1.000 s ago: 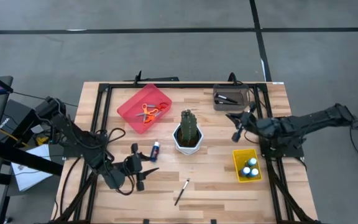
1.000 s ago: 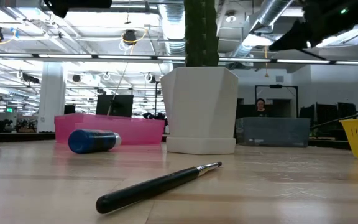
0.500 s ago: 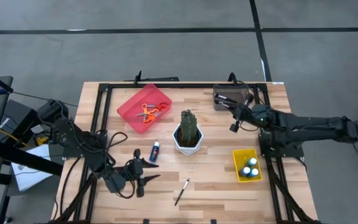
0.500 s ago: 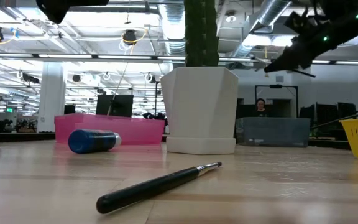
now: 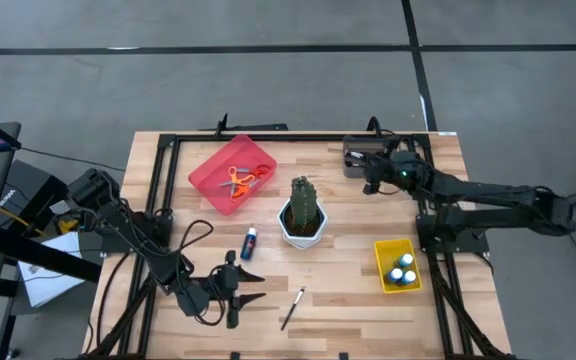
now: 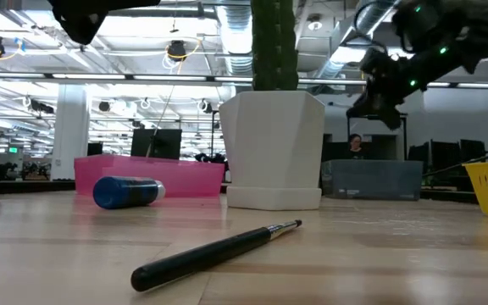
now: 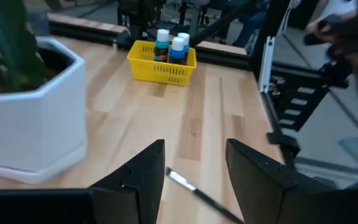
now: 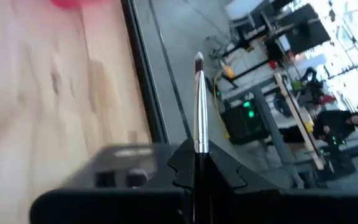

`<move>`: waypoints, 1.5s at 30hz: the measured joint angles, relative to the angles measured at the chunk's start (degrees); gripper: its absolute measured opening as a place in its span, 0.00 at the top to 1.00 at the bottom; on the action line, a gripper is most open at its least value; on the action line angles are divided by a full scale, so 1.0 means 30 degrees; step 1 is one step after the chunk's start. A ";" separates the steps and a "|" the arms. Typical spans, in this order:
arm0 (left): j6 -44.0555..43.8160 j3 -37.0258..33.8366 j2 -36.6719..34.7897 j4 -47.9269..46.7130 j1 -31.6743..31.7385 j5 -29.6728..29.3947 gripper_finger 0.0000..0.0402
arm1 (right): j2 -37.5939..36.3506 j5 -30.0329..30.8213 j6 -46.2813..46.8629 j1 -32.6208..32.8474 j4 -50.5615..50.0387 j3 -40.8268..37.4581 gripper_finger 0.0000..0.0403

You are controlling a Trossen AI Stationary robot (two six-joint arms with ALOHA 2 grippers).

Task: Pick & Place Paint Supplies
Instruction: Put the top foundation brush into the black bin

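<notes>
Since a second ago the right gripper (image 5: 369, 184) has swung from beside the cactus pot toward the far edge of the table and is now hanging over the grey tray (image 5: 358, 157), while the left gripper (image 5: 249, 290) has slid along the near side toward the loose paintbrush (image 5: 292, 308). The right gripper is pinching a thin paintbrush (image 8: 198, 106) between its closed fingers, the bristle tip sticking out past them in the right wrist view. The left gripper is hovering with its fingers (image 7: 145, 171) parted and nothing between them, and the loose paintbrush is lying on the wood just beyond them, near the white pot (image 5: 299, 230) holding the green cactus (image 5: 304, 201). A blue paint bottle (image 5: 251, 241) is lying on its side on the table just beside that pot, toward the red tray (image 5: 208, 172), which is holding the orange-handled scissors (image 5: 236, 181). More blue paint bottles (image 5: 401, 270) are standing upright in the yellow basket (image 5: 385, 262) on the right side of the table. In the low view a person is sitting far off in the room behind the grey tray
</notes>
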 joint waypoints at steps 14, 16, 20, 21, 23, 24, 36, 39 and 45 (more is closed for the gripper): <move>-0.2419 0.0000 0.0914 0.0356 -0.0058 0.0523 0.59 | 0.3096 -0.4896 -0.0042 -0.6130 0.1368 0.0282 0.98; -0.2454 0.0000 0.0907 0.0426 -0.0058 0.0516 0.59 | 0.3420 -0.4822 -0.0361 -0.6338 0.1553 0.0282 0.98; -0.2611 0.0000 0.0907 0.0537 -0.0058 0.0514 0.59 | 0.4178 -0.4851 -0.0754 -0.6446 0.1733 0.0282 0.98; -0.2636 0.0000 0.0907 0.0518 -0.0058 0.0516 0.59 | 0.4396 -0.4856 -0.0942 -0.6446 0.1712 0.0282 0.98; -0.2662 0.0000 0.0907 0.0528 -0.0058 0.0509 0.59 | 0.4784 -0.4853 -0.1357 -0.6446 0.1740 0.0282 0.98; -0.2665 0.0000 0.0907 0.0524 -0.0058 0.0509 0.59 | 0.4970 -0.4849 -0.1416 -0.6448 0.1857 0.0282 0.98; -0.2709 0.0000 0.0900 0.0508 -0.0066 0.0509 0.59 | 0.7325 -0.4834 -0.1282 -0.7218 0.2162 0.1154 0.98; -0.2711 0.0000 0.0900 0.0506 -0.0066 0.0509 0.59 | 0.7684 -0.4834 -0.1238 -0.7335 0.2183 0.1356 0.98; -0.2713 0.0000 0.0900 0.0506 -0.0066 0.0503 0.59 | 0.7790 -0.4842 -0.1237 -0.7335 0.1917 0.1368 0.98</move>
